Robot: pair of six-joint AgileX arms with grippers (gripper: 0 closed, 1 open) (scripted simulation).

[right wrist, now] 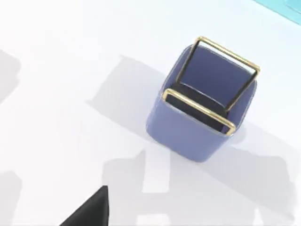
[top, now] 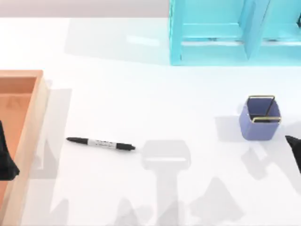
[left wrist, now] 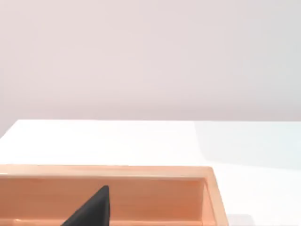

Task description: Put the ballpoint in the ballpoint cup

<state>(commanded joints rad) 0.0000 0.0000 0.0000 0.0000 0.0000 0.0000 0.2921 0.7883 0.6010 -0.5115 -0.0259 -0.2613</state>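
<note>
Slim black ballpoint (top: 100, 143) with a white-grey labelled band lying flat on the white table (top: 141, 94), toward its left front, just beside the wooden tray (top: 28, 136) at the left edge. Small square blue-purple ballpoint cup (top: 259, 118) with a thin gold rim upright near the right edge, well apart from it. Left gripper (top: 5, 157) over the tray, right gripper (top: 295, 149) at the right edge near the cup; cannot tell finger state for either.

Ballpoint (top: 100, 143) well left of ballpoint cup (top: 260, 118)

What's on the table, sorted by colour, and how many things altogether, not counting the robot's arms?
Black: 1, the ballpoint
Blue-purple: 1, the ballpoint cup
Cyan: 1, the shelf unit
Wood-coloured: 1, the tray
Total: 4
</note>
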